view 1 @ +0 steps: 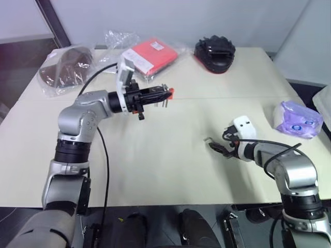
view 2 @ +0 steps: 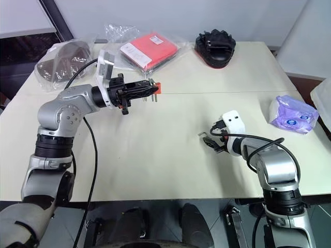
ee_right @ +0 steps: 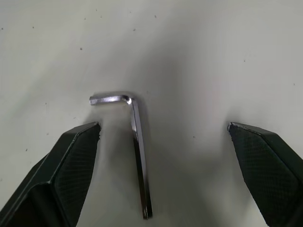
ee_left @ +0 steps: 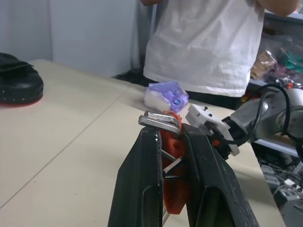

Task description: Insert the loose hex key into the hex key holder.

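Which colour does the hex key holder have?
Red-orange; the hex key holder shows best in the left wrist view.

Left gripper (view 2: 150, 89) up above the pale beige counter (view 2: 170, 170), jaws clamped on the small red-orange plastic hex key holder (view 2: 154, 88). Right gripper (view 2: 211, 142) low at the counter, jaws spread beside the thin L-shaped grey metal hex key (view 2: 204, 136).

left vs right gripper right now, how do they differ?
Left gripper is shut on the hex key holder, held above the table; right gripper is open and holds nothing. The left points level; the right is angled down, fingers either side of the loose hex key. Both have black fingers.
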### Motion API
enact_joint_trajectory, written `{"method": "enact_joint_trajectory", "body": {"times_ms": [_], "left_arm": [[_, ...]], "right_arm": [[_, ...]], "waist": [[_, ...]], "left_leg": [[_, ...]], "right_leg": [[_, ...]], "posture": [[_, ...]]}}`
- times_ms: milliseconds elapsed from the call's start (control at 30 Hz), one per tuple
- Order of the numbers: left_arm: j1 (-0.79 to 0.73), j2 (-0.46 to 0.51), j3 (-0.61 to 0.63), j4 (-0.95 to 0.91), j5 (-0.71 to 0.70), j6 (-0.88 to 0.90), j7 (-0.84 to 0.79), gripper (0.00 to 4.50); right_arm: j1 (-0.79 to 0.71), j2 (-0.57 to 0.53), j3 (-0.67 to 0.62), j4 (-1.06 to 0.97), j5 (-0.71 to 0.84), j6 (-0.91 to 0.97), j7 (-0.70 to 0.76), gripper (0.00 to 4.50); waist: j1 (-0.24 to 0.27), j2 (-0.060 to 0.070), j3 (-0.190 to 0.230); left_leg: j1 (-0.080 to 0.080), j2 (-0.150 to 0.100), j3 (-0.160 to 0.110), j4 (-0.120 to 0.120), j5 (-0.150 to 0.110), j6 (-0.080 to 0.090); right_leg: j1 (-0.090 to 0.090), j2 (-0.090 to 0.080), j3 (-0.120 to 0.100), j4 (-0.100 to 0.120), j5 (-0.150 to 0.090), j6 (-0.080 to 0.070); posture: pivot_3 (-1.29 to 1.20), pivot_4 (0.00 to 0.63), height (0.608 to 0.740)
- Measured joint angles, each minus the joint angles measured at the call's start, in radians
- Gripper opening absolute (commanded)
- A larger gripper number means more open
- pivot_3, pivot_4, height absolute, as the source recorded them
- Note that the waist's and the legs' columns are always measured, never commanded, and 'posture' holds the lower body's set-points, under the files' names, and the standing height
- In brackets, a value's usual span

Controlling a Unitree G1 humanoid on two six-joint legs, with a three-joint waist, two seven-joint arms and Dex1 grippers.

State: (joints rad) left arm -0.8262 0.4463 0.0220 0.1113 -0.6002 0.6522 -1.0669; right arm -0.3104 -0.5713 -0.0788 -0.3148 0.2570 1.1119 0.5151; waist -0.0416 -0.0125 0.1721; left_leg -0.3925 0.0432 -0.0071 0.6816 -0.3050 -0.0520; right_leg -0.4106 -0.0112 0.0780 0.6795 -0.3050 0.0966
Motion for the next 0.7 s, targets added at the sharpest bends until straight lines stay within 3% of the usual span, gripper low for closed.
{"method": "enact_joint_trajectory", "body": {"times_ms": [200,300,533,567,700], "left_arm": [[0.006,0.004,0.000,-0.009,-0.001,0.001,0.009,0.05],[0.006,0.007,0.000,-0.009,-0.001,0.001,0.015,0.05],[0.006,0.009,0.000,-0.010,-0.002,0.001,0.024,0.05],[0.006,0.010,0.000,-0.010,-0.002,0.001,0.024,0.05],[0.006,0.010,0.000,-0.010,-0.002,0.001,0.024,0.05]], "right_arm": [[-0.014,-0.024,0.050,0.043,-0.020,-0.075,0.000,4.48],[-0.015,-0.033,0.071,0.044,-0.023,-0.096,0.004,3.68],[-0.024,-0.036,0.109,0.051,-0.023,-0.127,0.007,0.22],[-0.027,-0.037,0.109,0.054,-0.024,-0.127,0.007,0.05],[-0.027,-0.037,0.109,0.052,-0.023,-0.124,0.004,0.05]], "waist": [[-0.001,0.000,0.000],[-0.001,0.000,0.000],[0.001,0.000,0.000],[0.002,0.000,0.000],[0.003,0.000,0.000]], "left_leg": [[0.000,0.000,0.000,0.000,0.000,0.000],[0.000,0.000,0.000,0.000,0.000,0.000],[0.001,0.000,0.000,0.001,0.000,0.000],[0.001,0.000,0.000,0.001,0.000,0.000],[0.001,0.000,0.000,0.001,0.000,0.000]], "right_leg": [[0.000,0.000,0.000,0.000,0.000,0.000],[0.001,0.000,0.000,0.000,0.000,0.000],[0.002,0.000,0.000,-0.001,0.000,0.000],[0.002,0.000,0.000,-0.001,0.000,0.000],[0.002,0.000,0.000,-0.002,0.000,0.000]], "posture": [[0.00,0.150,0.740],[0.00,0.150,0.740],[0.00,0.150,0.740],[0.00,0.150,0.740],[0.00,0.150,0.740]]}}
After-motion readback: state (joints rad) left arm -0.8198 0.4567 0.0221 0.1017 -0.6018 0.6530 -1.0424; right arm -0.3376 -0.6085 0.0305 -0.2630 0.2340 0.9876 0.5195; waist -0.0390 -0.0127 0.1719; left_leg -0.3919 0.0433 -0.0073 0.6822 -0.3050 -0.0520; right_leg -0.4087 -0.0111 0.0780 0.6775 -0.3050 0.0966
